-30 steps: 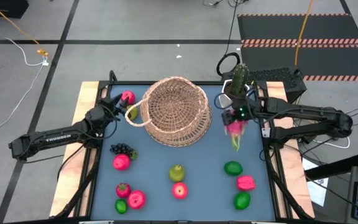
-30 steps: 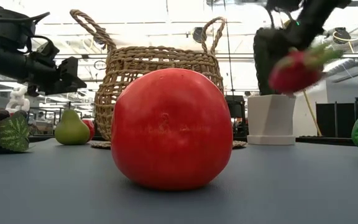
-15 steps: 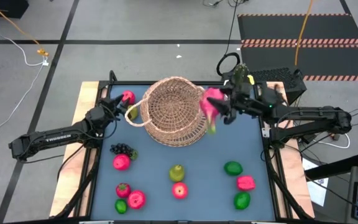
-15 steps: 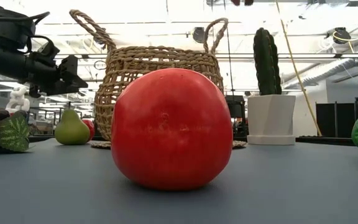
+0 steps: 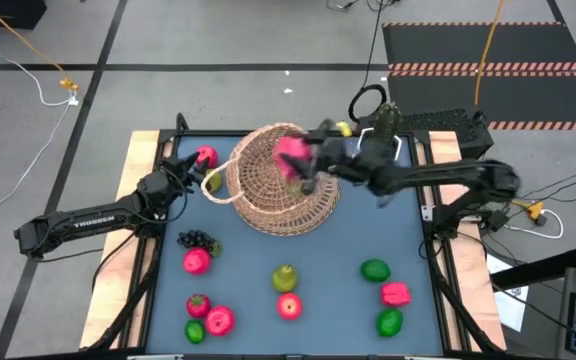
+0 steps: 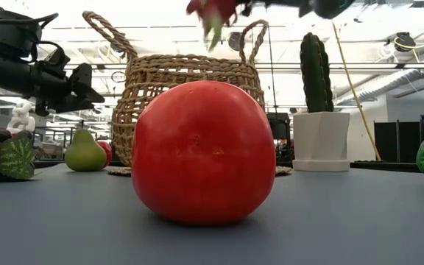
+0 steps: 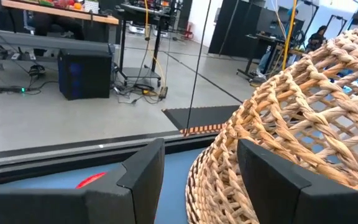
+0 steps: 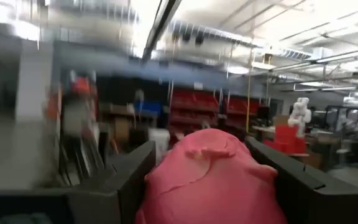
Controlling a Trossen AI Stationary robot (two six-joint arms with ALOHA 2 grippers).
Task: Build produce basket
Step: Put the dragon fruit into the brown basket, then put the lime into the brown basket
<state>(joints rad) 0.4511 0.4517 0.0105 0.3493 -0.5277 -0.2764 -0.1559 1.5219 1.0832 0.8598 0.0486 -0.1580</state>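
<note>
Basket (image 5: 283, 180): I've swung the right gripper (image 5: 301, 166), pinching the dragon fruit (image 5: 290, 160), from beside it to above it; left gripper (image 5: 190, 172) spread alongside.

surface (image 5: 348, 240): dark blue-grey mat, wood edges either side
far middle: basket (image 5: 283, 190), pear (image 5: 212, 180) and apple (image 5: 206, 156) to its left
far right: potted cactus (image 5: 386, 128)
my left side: grape bunch (image 5: 196, 239), apple (image 5: 195, 261), fruit (image 5: 198, 305), apple (image 5: 219, 320), lime (image 5: 195, 331)
middle near: pear (image 5: 285, 277), apple (image 5: 289, 306)
my right side: lime (image 5: 375, 270), pink fruit (image 5: 395, 294), lime (image 5: 389, 322)
</note>
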